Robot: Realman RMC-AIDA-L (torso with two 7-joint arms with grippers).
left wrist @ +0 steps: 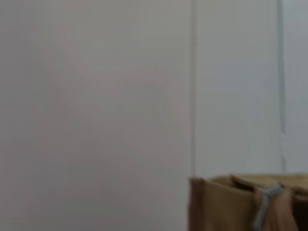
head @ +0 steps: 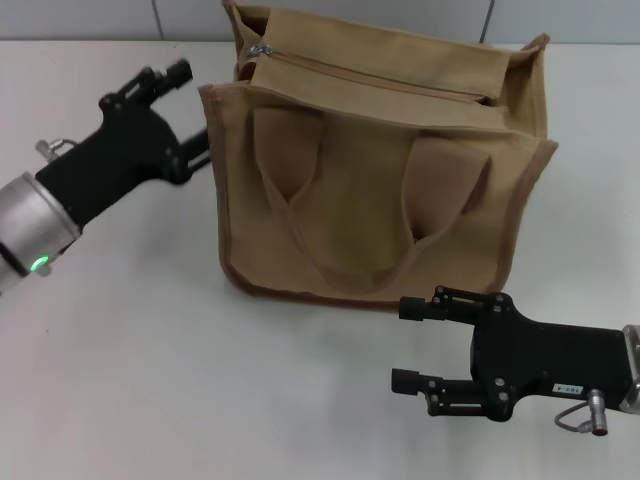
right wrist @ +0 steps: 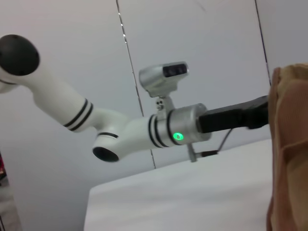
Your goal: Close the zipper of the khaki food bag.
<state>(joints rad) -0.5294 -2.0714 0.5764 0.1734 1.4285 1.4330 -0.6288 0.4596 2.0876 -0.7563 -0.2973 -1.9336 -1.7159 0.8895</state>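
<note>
Khaki canvas with darker brown edge trim makes up the boxy khaki food bag (head: 375,165), which stands upright on the white worktop (head: 150,370), between the two tools. One wide fabric handle droops in a loop down its front panel. Across the top panel runs the zipper (head: 370,75), a long tan line, with its small shiny silver pull tab (head: 261,48) at the end nearest the left tool. That left tool (head: 195,110), black and angular, sits just beside the bag's upper side edge with its fingers spread, one above the bag's corner and one against the side, holding nothing that can be made out. The right tool (head: 410,345), also black, hovers low in front of the bag's base, apart from it, its two fingers spread wide and empty. Behind the worktop stands a pale panelled wall (right wrist: 192,38).
</note>
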